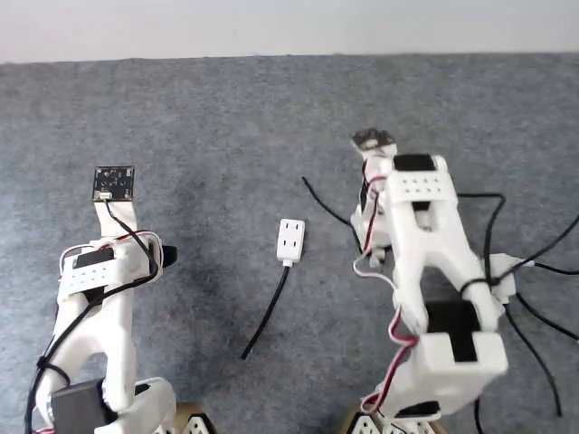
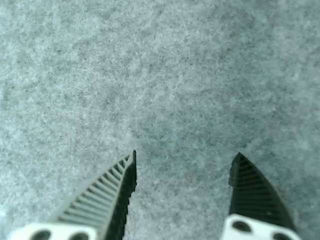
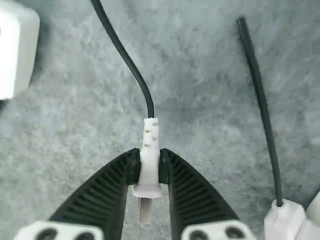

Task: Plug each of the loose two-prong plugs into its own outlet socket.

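Grey felt table (image 1: 226,136): my left gripper (image 2: 186,154) hangs released over bare felt. White plastic outlet block (image 1: 290,241) lies between the arms. My right gripper (image 3: 148,159) is clenched on a white two-prong plug (image 3: 150,132) with a black cord, near the block. Grasp looks done; next I'd open and regrasp the plug.

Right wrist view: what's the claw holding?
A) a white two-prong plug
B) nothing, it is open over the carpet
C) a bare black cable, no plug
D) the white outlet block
A: the right claw is shut on the body of the white plug. Its black cord runs away from the claw, and the outlet block lies apart from it on the carpet.
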Controlling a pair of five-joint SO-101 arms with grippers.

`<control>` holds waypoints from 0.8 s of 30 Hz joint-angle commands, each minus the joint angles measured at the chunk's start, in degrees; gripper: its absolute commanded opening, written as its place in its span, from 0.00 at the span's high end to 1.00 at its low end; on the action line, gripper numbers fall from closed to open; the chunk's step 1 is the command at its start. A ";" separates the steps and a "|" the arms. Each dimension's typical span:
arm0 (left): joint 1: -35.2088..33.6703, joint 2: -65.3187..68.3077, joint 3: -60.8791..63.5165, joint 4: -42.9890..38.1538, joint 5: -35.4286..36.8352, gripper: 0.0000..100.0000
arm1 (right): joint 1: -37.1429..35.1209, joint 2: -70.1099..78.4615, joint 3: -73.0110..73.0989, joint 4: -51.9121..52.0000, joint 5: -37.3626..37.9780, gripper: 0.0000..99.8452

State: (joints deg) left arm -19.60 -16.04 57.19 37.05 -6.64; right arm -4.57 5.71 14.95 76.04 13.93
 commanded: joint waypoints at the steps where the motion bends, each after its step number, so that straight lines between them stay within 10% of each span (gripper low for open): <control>1: -0.18 0.00 -2.59 -1.05 -0.35 0.72 | 0.31 -8.75 8.79 -7.96 1.93 0.99; 12: -0.18 0.00 -2.59 -0.97 -0.35 0.72 | 0.40 -14.11 21.01 -17.98 11.60 0.77; 24: -0.18 0.00 -2.51 -0.97 -0.35 0.72 | -1.01 -14.29 15.74 -14.11 11.87 0.98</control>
State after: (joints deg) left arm -19.60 -16.04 57.19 37.05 -6.64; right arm -4.66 -5.98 34.02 59.69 25.71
